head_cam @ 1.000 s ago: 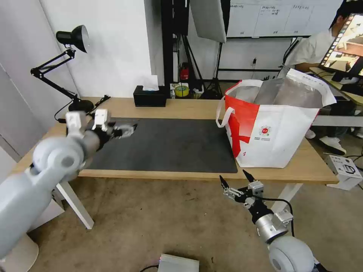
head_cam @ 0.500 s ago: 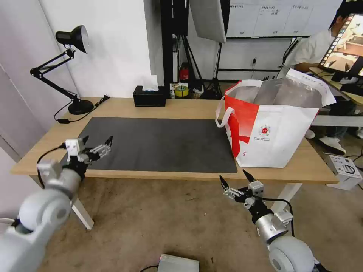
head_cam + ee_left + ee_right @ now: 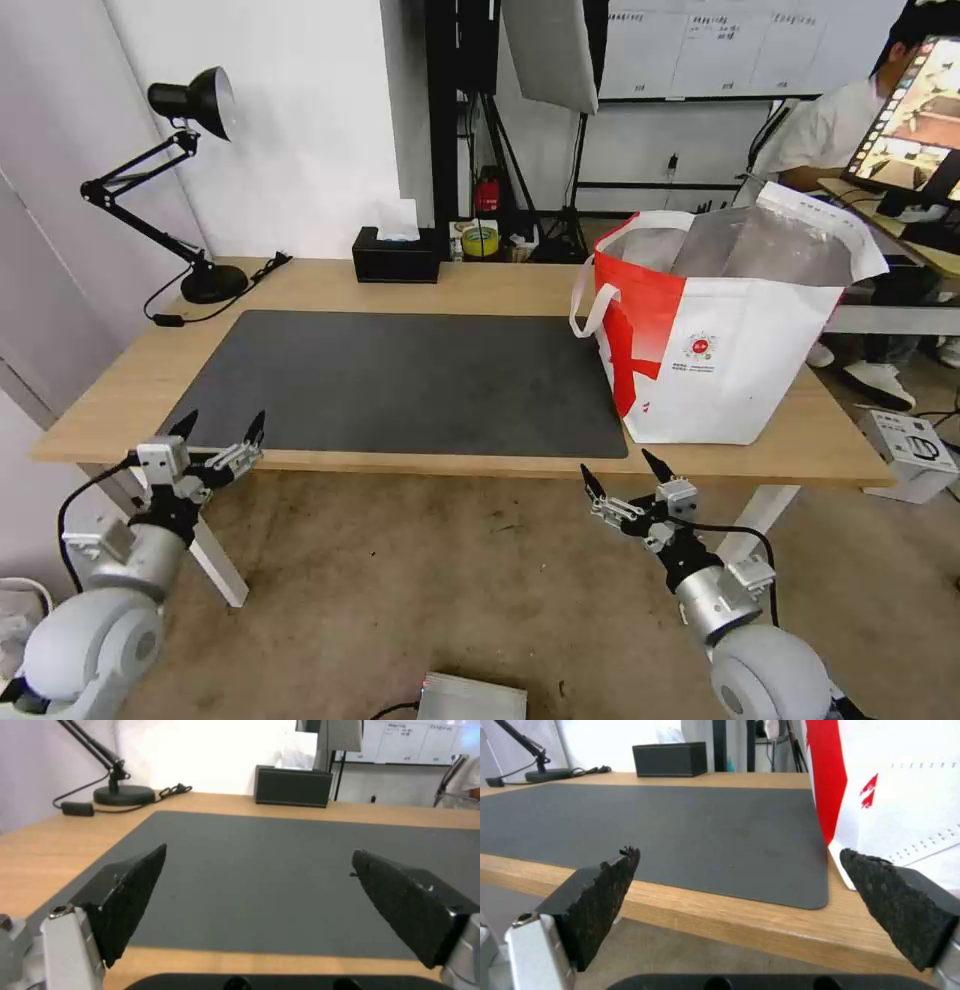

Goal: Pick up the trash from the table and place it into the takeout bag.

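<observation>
Since the earlier pictures the left gripper has dropped from above the mat's left part down to the table's near left edge, where it now hangs just off the front lip with its two black fingers spread wide and nothing between them; the right arm has not shifted. The takeout bag stands upright on the right end of the table, its mouth open to show the silver lining, one white loop handle hanging over the red side panel, its near left corner just beside the right edge of the dark grey mat. The mat's surface is bare in the head view and in both wrist views. The right gripper hangs below and in front of the table's near edge, close to the bag's front left corner, its fingers parted wide and holding nothing. At the back of the table a black tissue box sits near the far edge with a white tissue standing out of it, and a black desk lamp stands at the far left corner, its cord trailing on the wood
</observation>
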{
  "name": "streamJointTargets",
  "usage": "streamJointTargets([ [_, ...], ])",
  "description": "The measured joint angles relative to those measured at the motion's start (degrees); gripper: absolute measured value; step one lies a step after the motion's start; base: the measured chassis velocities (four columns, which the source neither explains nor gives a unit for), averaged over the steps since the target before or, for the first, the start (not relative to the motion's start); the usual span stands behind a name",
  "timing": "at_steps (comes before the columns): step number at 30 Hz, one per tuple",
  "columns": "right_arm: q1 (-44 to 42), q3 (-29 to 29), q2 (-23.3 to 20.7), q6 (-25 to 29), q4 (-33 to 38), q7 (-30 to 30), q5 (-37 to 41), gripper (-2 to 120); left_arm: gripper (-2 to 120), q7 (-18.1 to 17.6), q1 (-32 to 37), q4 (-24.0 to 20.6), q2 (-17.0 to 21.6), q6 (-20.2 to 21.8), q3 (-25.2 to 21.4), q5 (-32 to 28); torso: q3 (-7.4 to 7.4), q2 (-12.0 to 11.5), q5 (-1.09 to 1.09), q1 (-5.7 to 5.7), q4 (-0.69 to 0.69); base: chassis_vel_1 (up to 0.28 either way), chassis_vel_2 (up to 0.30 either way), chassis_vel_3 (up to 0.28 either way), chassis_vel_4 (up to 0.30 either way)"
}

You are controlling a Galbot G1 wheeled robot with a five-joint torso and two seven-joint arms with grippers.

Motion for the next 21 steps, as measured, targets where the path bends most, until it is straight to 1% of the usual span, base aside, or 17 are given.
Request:
streamJointTargets([
  [5, 0.0, 0.0, 0.0, 0.0, 0.0, 0.0, 0.0, 100, 100, 0.4, 0.2, 0.5, -1.7, -0.5, 0.9, 0.9, 0.00, 0.0, 0.00, 0.00, 0.00, 0.000, 0.000, 0.000, 0.000],
  [21, 0.0, 0.0, 0.0, 0.0, 0.0, 0.0, 0.0, 100, 100, 0.3, -0.2, 0.6, -1.9, -0.1, 1.5, 1.2, 0.00, 0.0, 0.00, 0.00, 0.00, 0.000, 0.000, 0.000, 0.000],
])
